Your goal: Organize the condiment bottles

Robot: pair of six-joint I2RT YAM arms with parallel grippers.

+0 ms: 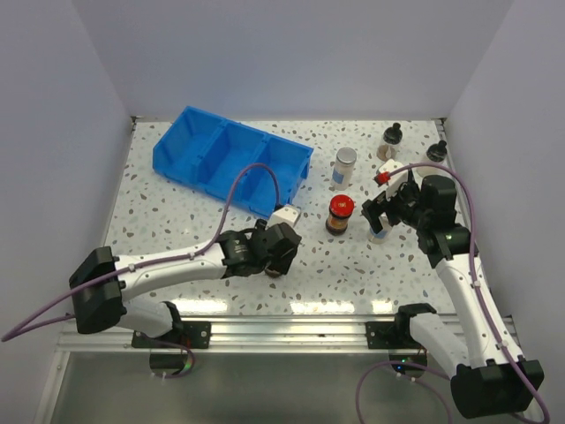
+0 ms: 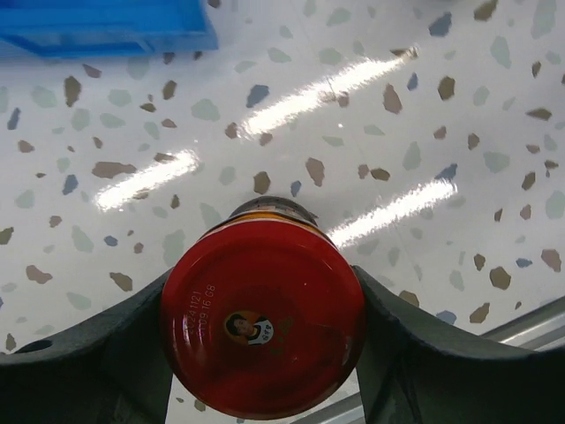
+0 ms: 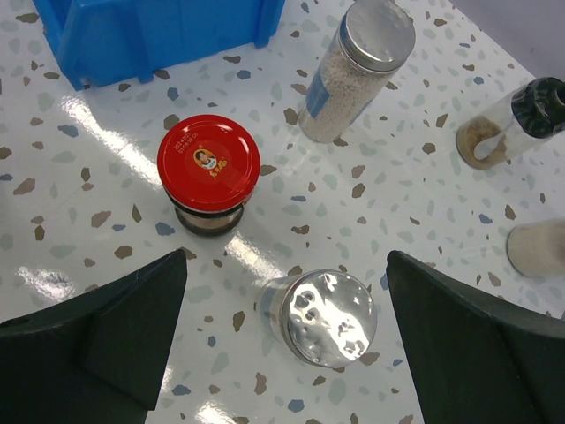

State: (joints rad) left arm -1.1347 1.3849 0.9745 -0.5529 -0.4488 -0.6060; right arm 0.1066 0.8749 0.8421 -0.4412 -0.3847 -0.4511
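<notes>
My left gripper (image 1: 274, 262) (image 2: 263, 340) is shut on a red-capped jar (image 2: 263, 325), its fingers pressing the cap's two sides just above the table. A second red-capped jar (image 1: 340, 215) (image 3: 208, 163) stands upright mid-table. My right gripper (image 1: 381, 218) (image 3: 287, 283) hangs open over a silver-capped jar (image 3: 328, 318), one finger on each side and clear of it. Another silver-capped jar (image 1: 345, 167) (image 3: 357, 66) stands behind. Two small black-capped bottles (image 1: 392, 136) (image 1: 437, 150) sit at the back right; one (image 3: 516, 119) shows in the right wrist view.
A blue three-compartment bin (image 1: 231, 157) (image 2: 106, 26) (image 3: 150, 35) lies at the back left. White walls close in the table on three sides. A metal rail (image 1: 291, 329) runs along the near edge.
</notes>
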